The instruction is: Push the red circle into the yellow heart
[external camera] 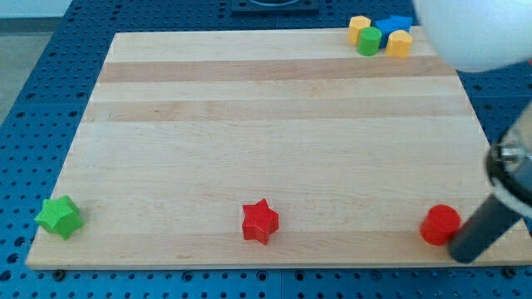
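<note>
**woodshop_dan:** Closest to the camera is my tip (460, 254), the bottom end of a dark rod that comes in at a slant from the view's right. It sits just to the lower right of the red circle (440, 224), touching it or as good as; can't tell which. Both are near the bottom right corner of the table (274, 141).

**blockpusher77:** Any claw on that thing? Open, closed?

**woodshop_dan:** No claw on this rig, just the bare rod, so nothing opens or closes and nothing is held.

**blockpusher77:** And the heart?

**woodshop_dan:** Way off from the red circle, up at the top right corner. There's a tight cluster: a yellow block (359, 27), a green cylinder (369, 40), a blue block (392, 24) and the yellow heart (399, 43). Shapes are small, so "heart" is my best read.

**blockpusher77:** Anything else?

**woodshop_dan:** Left of the red circle along the bottom edge: a red star (260, 222) about midway, and a green star (59, 217) at the far left corner.
</note>
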Robot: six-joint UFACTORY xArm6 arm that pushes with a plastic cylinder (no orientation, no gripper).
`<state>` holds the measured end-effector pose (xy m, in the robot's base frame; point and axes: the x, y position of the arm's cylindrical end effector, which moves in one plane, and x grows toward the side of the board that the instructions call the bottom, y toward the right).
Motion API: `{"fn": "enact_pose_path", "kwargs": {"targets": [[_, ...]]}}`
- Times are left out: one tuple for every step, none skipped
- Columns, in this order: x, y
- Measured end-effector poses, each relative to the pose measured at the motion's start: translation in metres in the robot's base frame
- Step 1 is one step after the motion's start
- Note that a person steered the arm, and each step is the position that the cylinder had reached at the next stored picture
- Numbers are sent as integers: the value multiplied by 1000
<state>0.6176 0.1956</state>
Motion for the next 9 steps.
{"fn": "enact_pose_path", "kwargs": {"targets": [[-1,-29],[-16,-26],[-20,-6],[-50,-18],[-70,-27],[-72,-2],[-85,8],[-110,-37],[-127,-66]]}}
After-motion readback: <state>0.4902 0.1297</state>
